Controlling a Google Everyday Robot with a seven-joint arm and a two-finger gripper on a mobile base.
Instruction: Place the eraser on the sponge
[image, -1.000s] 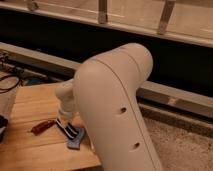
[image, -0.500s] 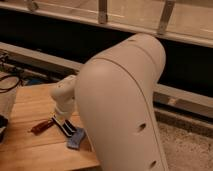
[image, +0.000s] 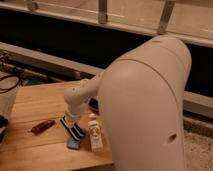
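My gripper (image: 73, 130) hangs at the end of the white arm, low over the wooden table (image: 35, 102), near its front edge. Just below and in front of it lies a small flat blue piece (image: 73, 144), which looks like the sponge. The gripper's tip is right above that piece, but well clear of it. I cannot pick out the eraser; it may be hidden at the gripper's tip.
A white bottle (image: 95, 133) stands upright just right of the gripper. A red-brown tool (image: 41, 126) lies to its left. A dark object (image: 93, 104) sits behind, partly hidden by the arm. Black cables (image: 10, 82) lie at the table's left. My bulky arm (image: 150, 110) blocks the right side.
The arm's large upper part has swung to the right, uncovering the white bottle. The gripper has stayed over the blue piece, shifting only slightly.
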